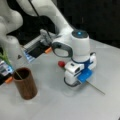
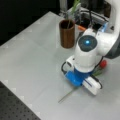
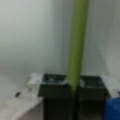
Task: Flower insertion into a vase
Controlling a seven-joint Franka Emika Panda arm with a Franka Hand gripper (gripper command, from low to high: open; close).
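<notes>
In a front view the gripper is down on the table over a red-headed flower — the vase, already holding a green stem, stands well apart toward the left. In the wrist view the pads pinch the flower's stem — judged best gripped squarely, kept level.

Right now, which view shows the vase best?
A front view: the vase stands whole and unobstructed on the table, a stem already in it. Both front views show it. The wrist view shows only the gripper around a green stem.
</notes>
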